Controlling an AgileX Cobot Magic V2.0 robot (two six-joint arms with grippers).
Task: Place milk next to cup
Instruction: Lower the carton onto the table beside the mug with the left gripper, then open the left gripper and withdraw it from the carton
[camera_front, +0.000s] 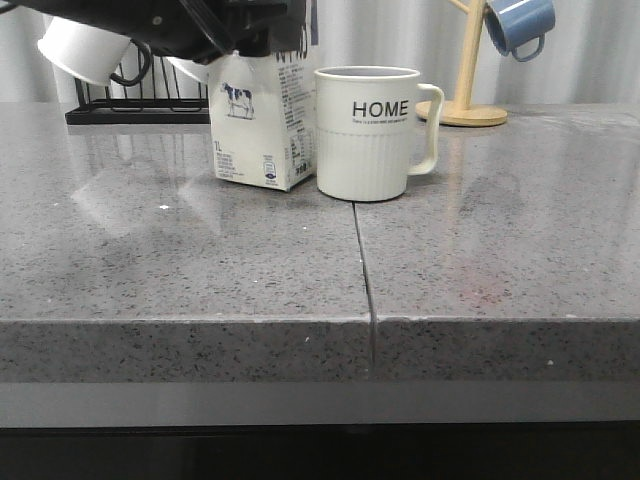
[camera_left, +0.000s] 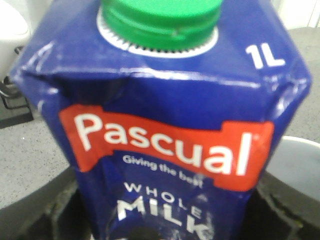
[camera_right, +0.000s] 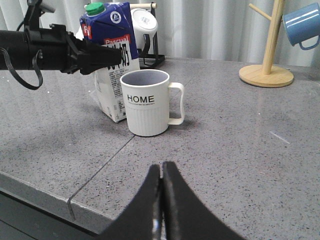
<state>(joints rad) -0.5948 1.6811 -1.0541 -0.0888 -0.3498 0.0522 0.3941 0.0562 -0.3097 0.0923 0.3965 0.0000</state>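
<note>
Milk (camera_front: 262, 130) upright, seemingly touching cup (camera_front: 368, 132).

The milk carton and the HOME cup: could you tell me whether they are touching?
Cannot tell: in the front view the milk carton overlaps the HOME cup, with no clear gap visible.

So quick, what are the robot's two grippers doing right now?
Left gripper: closed on the milk carton, beside the cup.
Right gripper: closed, holding nothing.

Grey speckled stone countertop (camera_front: 180, 270), seam down its middle, pale pleated curtain (camera_right: 210, 25) behind
</note>
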